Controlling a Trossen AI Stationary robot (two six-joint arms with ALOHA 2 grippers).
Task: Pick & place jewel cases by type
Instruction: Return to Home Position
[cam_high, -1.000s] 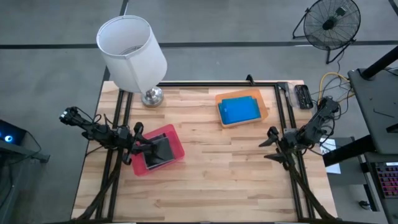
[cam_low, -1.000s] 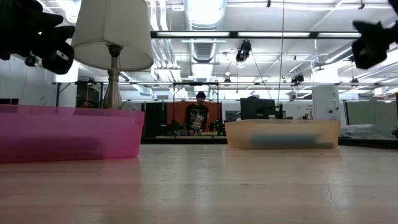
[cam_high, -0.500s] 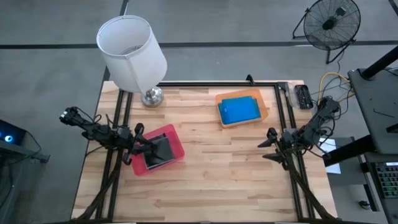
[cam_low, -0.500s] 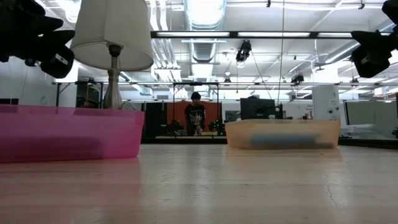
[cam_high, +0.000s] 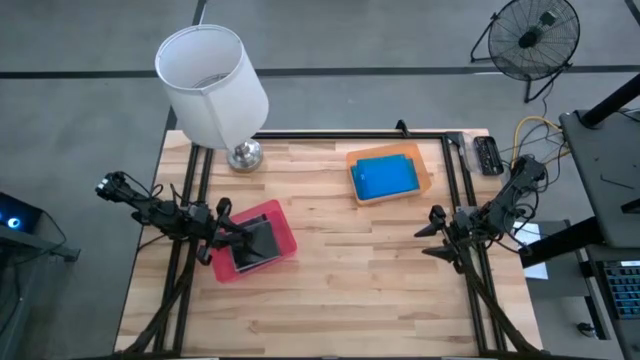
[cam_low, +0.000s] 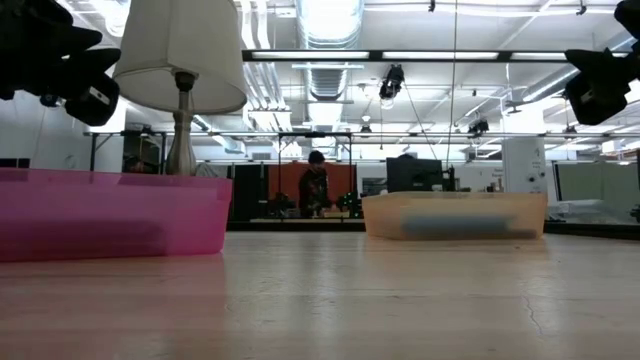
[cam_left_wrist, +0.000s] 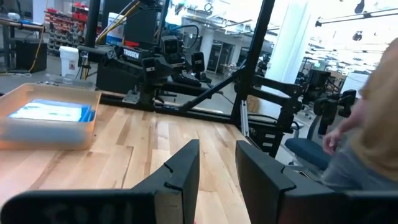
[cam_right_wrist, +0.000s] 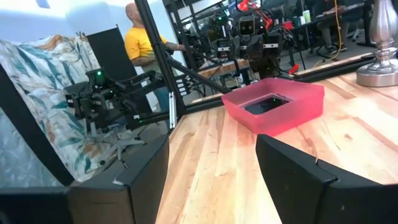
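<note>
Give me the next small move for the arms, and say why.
Probably draw the left gripper back off the pink tray toward its rest pose. Both it and the right gripper are open and empty, the dark cases lie in the pink tray, the blue cases in the orange tray, and no case shows on the bare table.

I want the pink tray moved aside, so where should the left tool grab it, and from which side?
Probably the thin upright wall of the pink tray on the left arm's side, from straight above, one finger inside, one outside. The dark cases lie flat mid-tray, leaving room there.
</note>
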